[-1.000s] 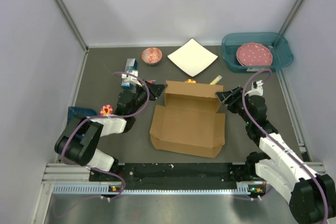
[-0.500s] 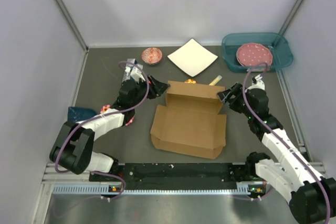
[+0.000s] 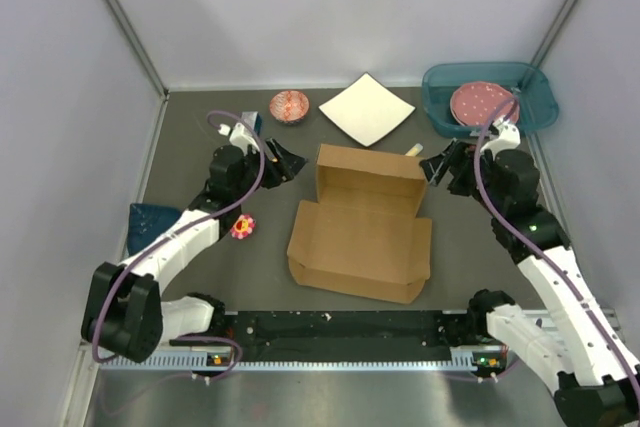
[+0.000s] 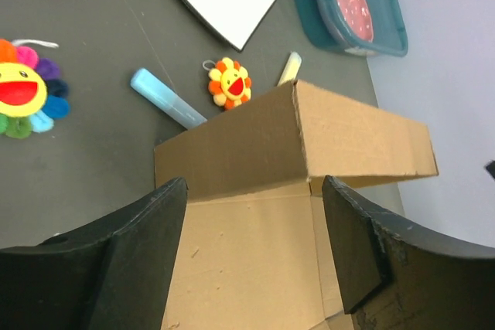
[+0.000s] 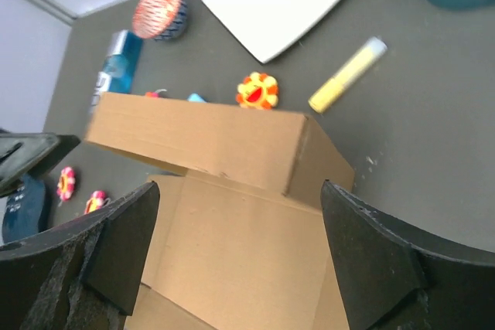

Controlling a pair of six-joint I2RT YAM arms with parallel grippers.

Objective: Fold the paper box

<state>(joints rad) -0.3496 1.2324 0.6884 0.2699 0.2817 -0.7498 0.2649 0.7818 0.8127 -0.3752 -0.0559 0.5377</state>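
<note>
Since neither arm touches it, the paper box (image 3: 360, 237) sits free at mid-worktop, base flat, rear panel w/ its top flap raised on the far side. Your left gripper (image 3: 291, 161) is spread wide w/ nothing in it, just off the raised panel's left end. Your right gripper (image 3: 433, 168) is likewise wide and empty off the right end.

By the look of it, thin cardboard: light, stiff across panels, bends only at creases, prob. slides on the worktop if pushed from one side. Take it by flap edges near the creases, both ends at once; a mid-panel pinch could dent it.

Box interior shows bare. At the far right corner the teal bin (image 3: 434, 112) holds a pink dotted plate (image 3: 484, 104). Near the far edge, the red bowl (image 3: 290, 105): contents unclear.
</note>
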